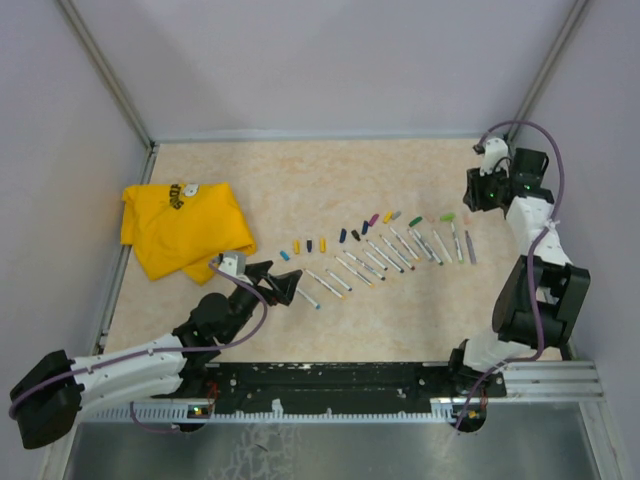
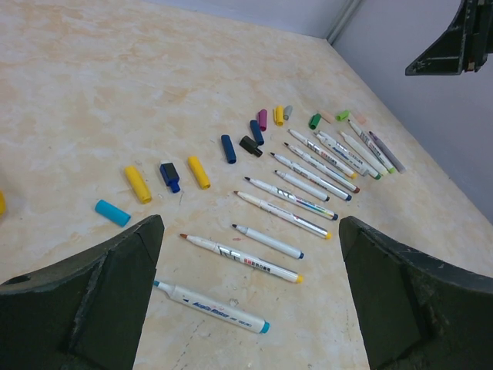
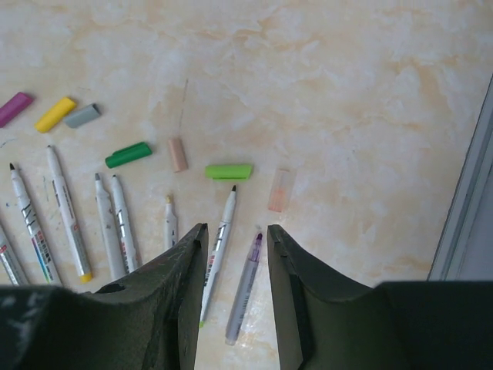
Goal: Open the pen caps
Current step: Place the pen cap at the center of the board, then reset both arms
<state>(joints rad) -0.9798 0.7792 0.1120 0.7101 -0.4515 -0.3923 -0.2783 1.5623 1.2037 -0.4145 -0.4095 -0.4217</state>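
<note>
The pen caps [image 2: 199,172] lie loose on the surface [image 1: 300,180] in a bent line, just past the bare tips of the pens [image 2: 285,214]. Every cap I can see is off its pen, so I think the job is done or almost done. The left tool [image 1: 288,285] is wide open and holds nothing. It hangs high at the left end of the row, so it is the nearer arm there. The blue-tipped pen [image 2: 212,305] lies down below its 2 fingers, with its long side running across the gap. The caps lie farther out, ahead of it. The right tool [image 3: 235,243] is high over the right end, open a little, with nothing in it. The light green cap [image 3: 229,171] lies ahead of it, turned sideways.
</note>
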